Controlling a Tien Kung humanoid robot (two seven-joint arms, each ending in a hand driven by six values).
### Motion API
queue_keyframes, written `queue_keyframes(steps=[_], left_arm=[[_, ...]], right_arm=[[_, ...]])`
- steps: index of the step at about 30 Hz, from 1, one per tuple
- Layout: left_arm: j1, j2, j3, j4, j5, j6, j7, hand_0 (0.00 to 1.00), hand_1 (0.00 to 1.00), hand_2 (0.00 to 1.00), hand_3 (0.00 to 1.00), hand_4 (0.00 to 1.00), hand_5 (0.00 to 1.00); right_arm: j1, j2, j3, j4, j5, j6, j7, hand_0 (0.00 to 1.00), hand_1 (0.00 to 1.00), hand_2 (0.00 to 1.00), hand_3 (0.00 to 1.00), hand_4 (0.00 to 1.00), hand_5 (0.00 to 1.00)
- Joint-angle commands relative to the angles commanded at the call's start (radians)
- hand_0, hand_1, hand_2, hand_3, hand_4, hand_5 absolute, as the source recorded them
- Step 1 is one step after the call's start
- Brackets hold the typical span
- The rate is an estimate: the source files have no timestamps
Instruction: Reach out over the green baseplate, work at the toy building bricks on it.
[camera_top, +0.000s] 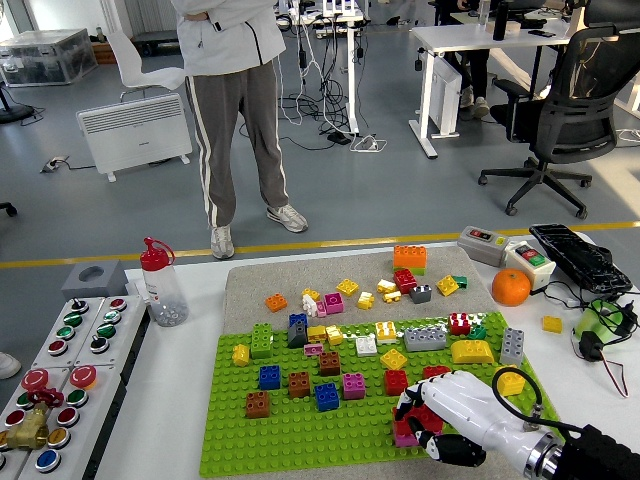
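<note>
While the flat green studded plastic baseplate (300, 425) lies at the table's near centre, the white-shelled right hand (445, 415) is positioned over its 5 o'clock corner. The fingers are curled together and clamped on a red plastic building brick (422, 418), with a pink brick (404, 437) just beneath it. Further bricks are spread across the baseplate toward 12 o'clock. A person in grey trousers (238, 130) is stationed on the floor beyond the table's far edge.
</note>
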Motion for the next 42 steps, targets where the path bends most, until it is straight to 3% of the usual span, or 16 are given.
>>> queue_keyframes(steps=[23,42], left_arm=[[0.006,0.0,0.002,0.0,0.001,-0.001,0.0,0.665,0.613,0.569,0.456,0.238,0.998],[-0.002,0.001,0.003,0.0,-0.003,-0.001,-0.003,0.667,0.614,0.57,0.456,0.239,0.998]], right_arm=[[-0.002,-0.001,-0.013,0.001,-0.001,-0.01,0.003,0.55,0.625,0.621,0.581,0.348,0.147],[0.016,0.03,-0.006,-0.075,0.01,-0.011,0.007,0.545,0.623,0.621,0.581,0.348,0.146]])
